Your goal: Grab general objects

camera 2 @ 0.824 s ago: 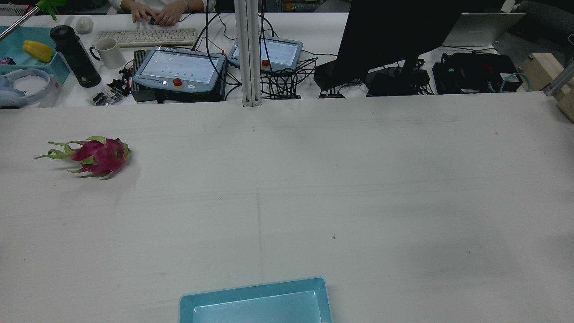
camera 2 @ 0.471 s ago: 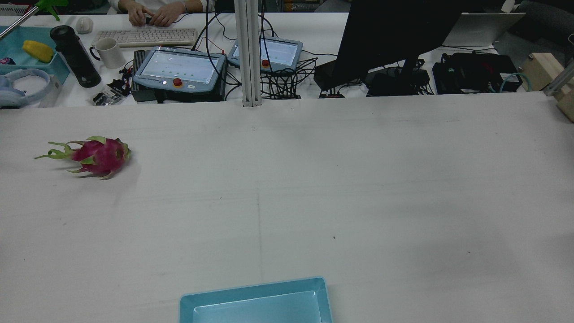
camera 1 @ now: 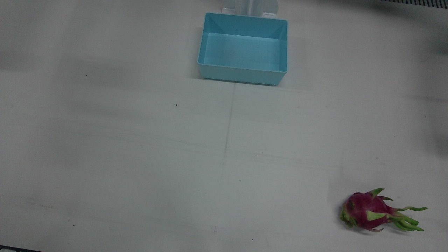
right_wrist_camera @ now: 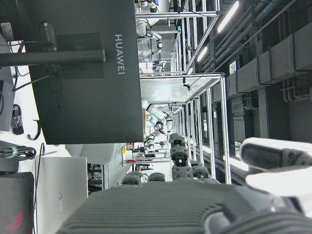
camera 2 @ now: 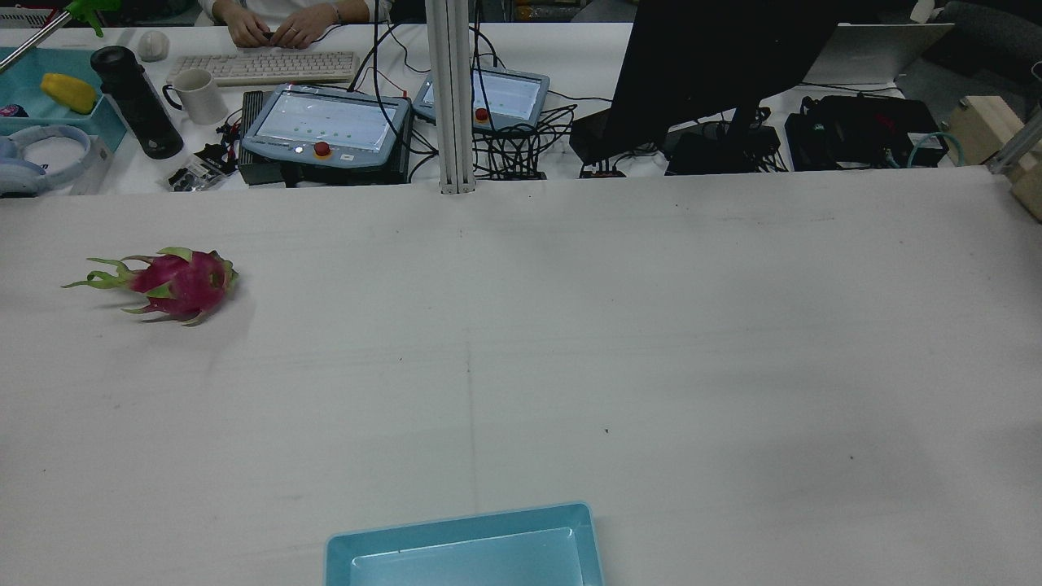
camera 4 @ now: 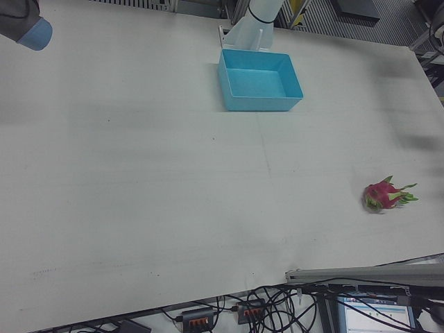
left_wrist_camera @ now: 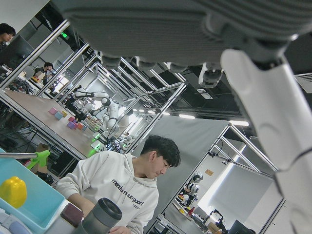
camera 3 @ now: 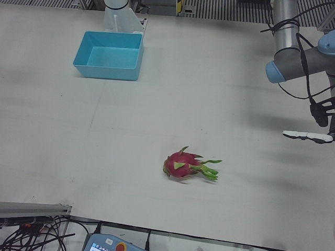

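Observation:
A magenta dragon fruit (camera 2: 175, 282) with green scales lies on its side on the white table, far on the robot's left side (camera 1: 369, 211) (camera 3: 183, 166) (camera 4: 383, 195). My left hand (left_wrist_camera: 195, 29) is raised off the table's left edge, well away from the fruit; its camera shows the palm and one outstretched white finger, nothing held. In the left-front view a white fingertip (camera 3: 309, 136) juts from the right edge. My right hand (right_wrist_camera: 161, 209) is also raised, its palm bare. Of the right arm only an elbow (camera 4: 28, 24) shows.
An empty light-blue bin (camera 1: 243, 74) (camera 2: 464, 525) (camera 3: 107, 70) stands at the table's near-robot edge, centre. Beyond the far edge are a metal post (camera 2: 452, 98), two teach pendants (camera 2: 326, 122), a monitor (camera 2: 708, 65), and a seated person (left_wrist_camera: 126, 180).
Only the person's hands at the far desk have moved slightly. The dragon fruit and bin have not moved.

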Robot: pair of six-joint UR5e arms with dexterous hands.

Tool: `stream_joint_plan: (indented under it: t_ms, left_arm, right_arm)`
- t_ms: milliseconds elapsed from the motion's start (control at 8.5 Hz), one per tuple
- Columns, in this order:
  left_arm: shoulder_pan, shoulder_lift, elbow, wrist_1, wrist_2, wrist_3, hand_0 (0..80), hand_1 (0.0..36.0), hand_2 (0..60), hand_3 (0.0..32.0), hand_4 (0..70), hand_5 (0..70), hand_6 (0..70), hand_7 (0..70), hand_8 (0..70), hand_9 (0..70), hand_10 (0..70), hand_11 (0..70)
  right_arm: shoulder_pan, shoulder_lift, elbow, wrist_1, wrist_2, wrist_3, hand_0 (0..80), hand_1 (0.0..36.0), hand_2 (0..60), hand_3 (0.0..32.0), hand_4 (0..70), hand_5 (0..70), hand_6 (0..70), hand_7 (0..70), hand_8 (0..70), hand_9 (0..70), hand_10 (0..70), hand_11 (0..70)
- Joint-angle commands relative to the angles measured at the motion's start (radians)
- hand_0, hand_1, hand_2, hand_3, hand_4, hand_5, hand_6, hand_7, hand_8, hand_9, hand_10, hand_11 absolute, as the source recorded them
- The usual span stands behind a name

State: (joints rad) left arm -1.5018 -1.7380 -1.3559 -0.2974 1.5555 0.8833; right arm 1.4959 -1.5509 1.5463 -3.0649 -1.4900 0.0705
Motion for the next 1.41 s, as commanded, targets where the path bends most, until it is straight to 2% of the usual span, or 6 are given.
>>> stream_joint_plan:
  t_ms: [0,353,588,1059,1294]
  left_arm:
    - [-0.001,0.0,-0.012,0.001,0.002,-0.001,62.3,26.5,4.0,14.0,1.0,0.0,0.0,1.1,0.0,0.0,0.0,3.0]
    - [0.003,0.002,-0.02,0.001,0.002,0.003,61.5,25.9,3.6,13.8,1.1,0.0,0.0,1.2,0.0,0.0,0.0,3.1]
    - [0.003,0.005,-0.017,-0.003,0.003,0.039,59.7,24.6,3.7,14.6,0.8,0.0,0.0,0.7,0.0,0.0,0.1,3.2]
    - [-0.005,0.021,-0.017,-0.042,0.002,0.026,57.6,23.1,4.1,16.2,0.0,0.0,0.0,0.1,0.0,0.0,0.4,3.4]
    - [-0.029,0.031,-0.037,-0.057,0.003,0.003,58.8,24.1,4.8,16.6,0.3,0.0,0.0,0.2,0.0,0.0,0.1,3.2]
  right_arm:
    - [0.0,0.0,0.0,0.0,0.001,0.0,0.0,0.0,0.0,0.0,0.0,0.0,0.0,0.0,0.0,0.0,0.0,0.0]
    - [0.0,0.0,0.0,0.0,-0.001,0.0,0.0,0.0,0.0,0.0,0.0,0.0,0.0,0.0,0.0,0.0,0.0,0.0]
    - [0.0,0.0,0.0,0.0,0.001,0.0,0.0,0.0,0.0,0.0,0.0,0.0,0.0,0.0,0.0,0.0,0.0,0.0]
    - [0.0,0.0,0.0,0.0,0.001,0.0,0.0,0.0,0.0,0.0,0.0,0.0,0.0,0.0,0.0,0.0,0.0,0.0]
    - [0.0,0.0,0.0,0.0,0.001,0.0,0.0,0.0,0.0,0.0,0.0,0.0,0.0,0.0,0.0,0.0,0.0,0.0]
